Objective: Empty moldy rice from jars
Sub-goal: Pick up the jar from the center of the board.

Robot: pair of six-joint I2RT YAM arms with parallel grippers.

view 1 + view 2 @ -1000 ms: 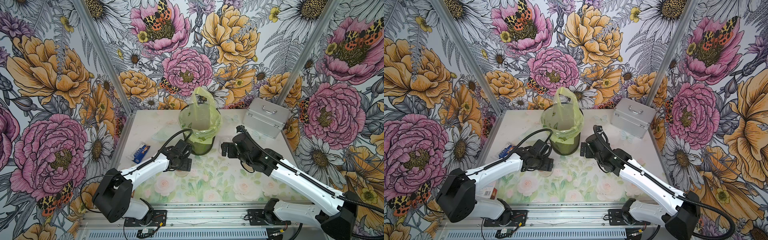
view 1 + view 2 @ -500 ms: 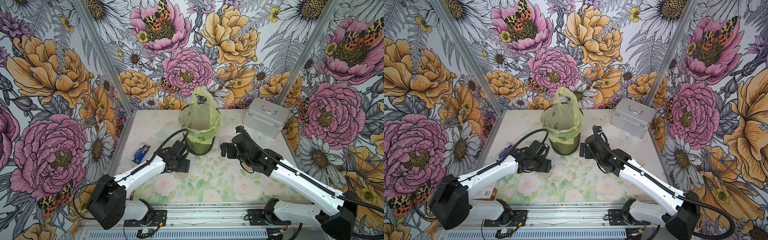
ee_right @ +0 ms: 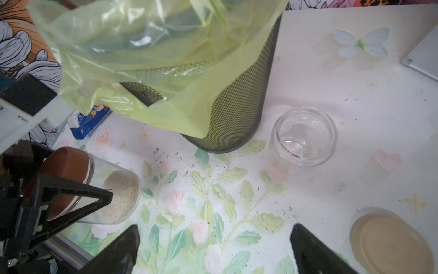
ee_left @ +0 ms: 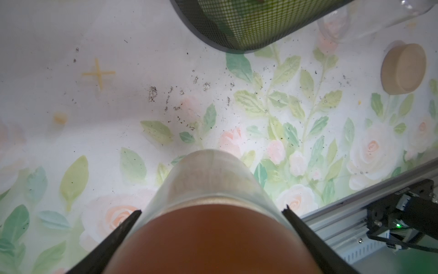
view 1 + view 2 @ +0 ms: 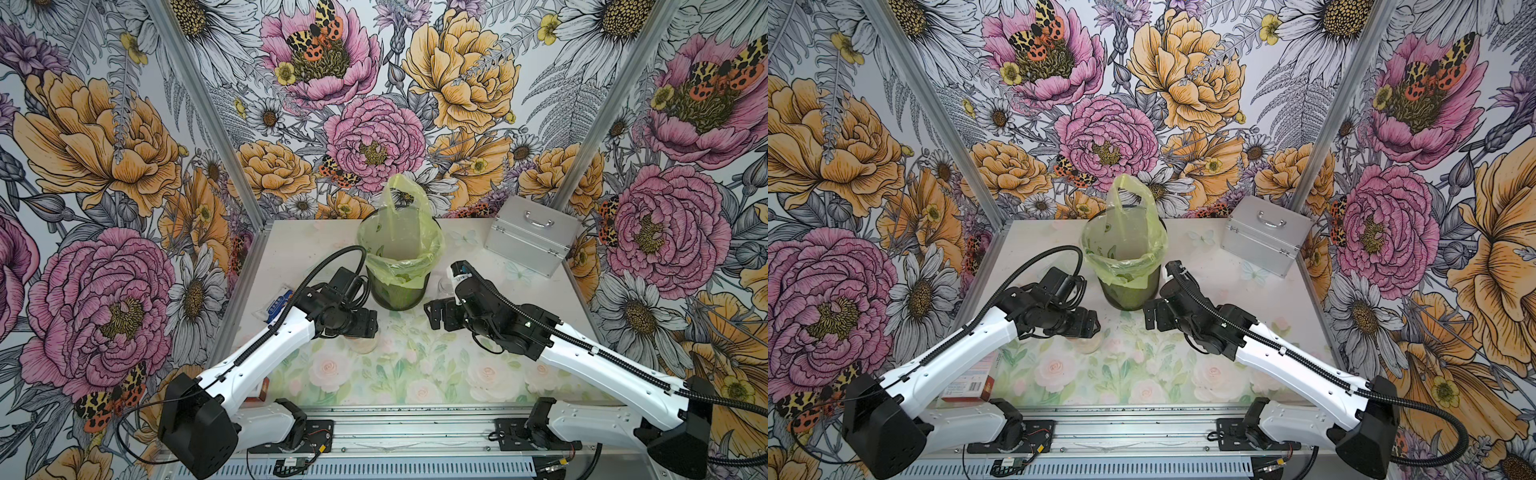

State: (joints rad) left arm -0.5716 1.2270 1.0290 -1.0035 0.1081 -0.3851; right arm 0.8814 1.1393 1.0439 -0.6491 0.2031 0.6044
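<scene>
A clear glass jar (image 3: 111, 189) with a copper-orange lid (image 4: 213, 239) sits tilted between the jaws of my left gripper (image 4: 212, 210), which is shut on it at the lid end. Moldy rice (image 3: 123, 192) lies as a pale layer at its base. In both top views this jar (image 5: 363, 345) (image 5: 1086, 345) shows under the left gripper (image 5: 365, 330), in front of the bin. A second jar (image 3: 304, 136) stands open and empty beside the bin, its beige lid (image 3: 391, 244) (image 4: 403, 68) on the table. My right gripper (image 3: 214, 249) (image 5: 436, 316) hangs open over the table.
A dark mesh bin (image 5: 399, 266) (image 3: 237, 106) with a yellow-green bag stands mid-table between the arms. A silver case (image 5: 532, 235) is at the back right. A blue packet (image 3: 90, 119) and a red box (image 5: 967, 382) lie at the left. Dark crumbs speckle the cloth.
My left gripper, with the copper-lidded jar in it, has risen a little. The right gripper has moved a little sideways and stays open.
</scene>
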